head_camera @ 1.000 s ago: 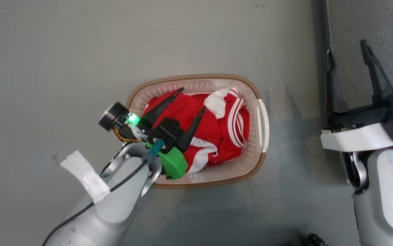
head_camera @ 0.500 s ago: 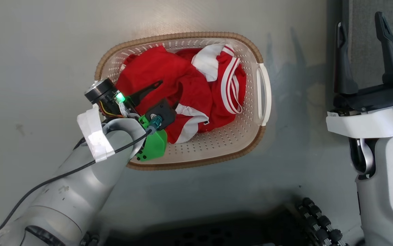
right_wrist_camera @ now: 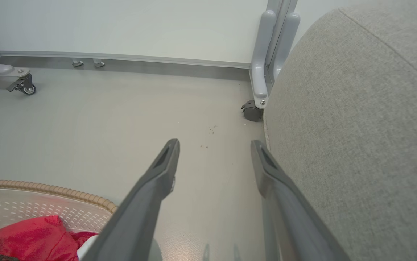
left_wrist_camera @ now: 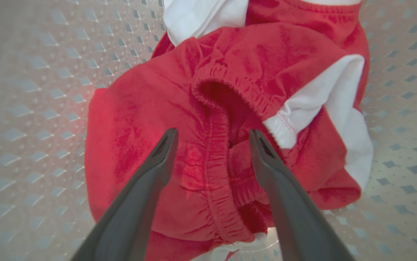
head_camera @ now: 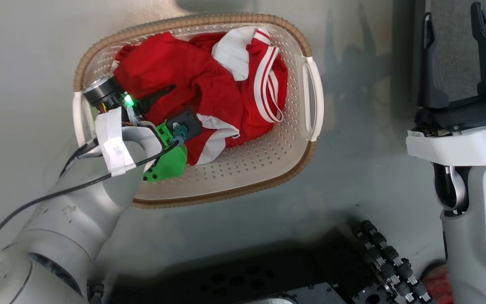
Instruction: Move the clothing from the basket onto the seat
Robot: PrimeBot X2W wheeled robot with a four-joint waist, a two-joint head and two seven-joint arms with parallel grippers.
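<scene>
The task looks barely begun: the clothing (head_camera: 209,93) lies bunched in the basket (head_camera: 243,173) on the floor (head_camera: 23,63), left of the seat (right_wrist_camera: 357,127), so every transfer seems left to do. The left gripper (left_wrist_camera: 213,132) hangs released, jaws spread astride a gathered fold of it, grasping nothing. The right gripper (head_camera: 451,12) stands spread and empty near the seat. The fabric is red, crumpled, with white stripe trim.

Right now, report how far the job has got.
Done: nothing yet; the clothing all lies in the basket. In hand: the left pincer, open, is down in the basket with a finger on either side of a red elastic hem. Left: close, lift and carry the clothing to the seat. The right pincer hangs open beside the seat.
</scene>
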